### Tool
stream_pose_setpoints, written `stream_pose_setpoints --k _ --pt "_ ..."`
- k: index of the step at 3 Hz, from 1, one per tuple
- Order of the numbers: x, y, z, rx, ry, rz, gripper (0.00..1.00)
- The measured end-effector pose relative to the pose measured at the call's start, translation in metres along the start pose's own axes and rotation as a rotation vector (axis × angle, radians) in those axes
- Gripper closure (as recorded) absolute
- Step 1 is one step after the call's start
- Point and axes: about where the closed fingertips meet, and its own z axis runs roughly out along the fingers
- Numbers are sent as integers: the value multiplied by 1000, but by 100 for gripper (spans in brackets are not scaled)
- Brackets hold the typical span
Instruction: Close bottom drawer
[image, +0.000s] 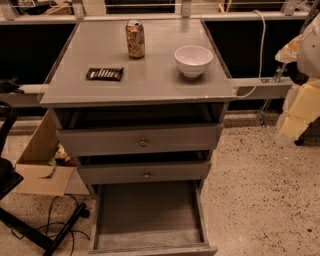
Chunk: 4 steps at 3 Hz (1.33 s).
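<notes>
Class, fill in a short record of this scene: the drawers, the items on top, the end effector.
bottom drawer: pulled far out, nothing visible inside
middle drawer: slightly open
top drawer: slightly open
on top: can, bowl, snack bar
end effector: at right edge, apart from the drawers

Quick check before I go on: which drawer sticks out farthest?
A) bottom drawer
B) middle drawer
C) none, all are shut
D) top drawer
A: the bottom drawer shows its whole flat inside, while the top drawer and middle drawer are only slightly ajar; the gripper is at the right edge, apart from it.
</notes>
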Motion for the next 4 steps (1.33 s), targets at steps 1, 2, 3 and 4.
stream_pose_setpoints --k 1,2,3,4 --pt "0 0 0 0 0 0 0" --pt "5 19 43 -5 -18 24 0" --pt "20 46 100 -11 -37 71 0" --pt "57 96 216 -101 -29 178 0"
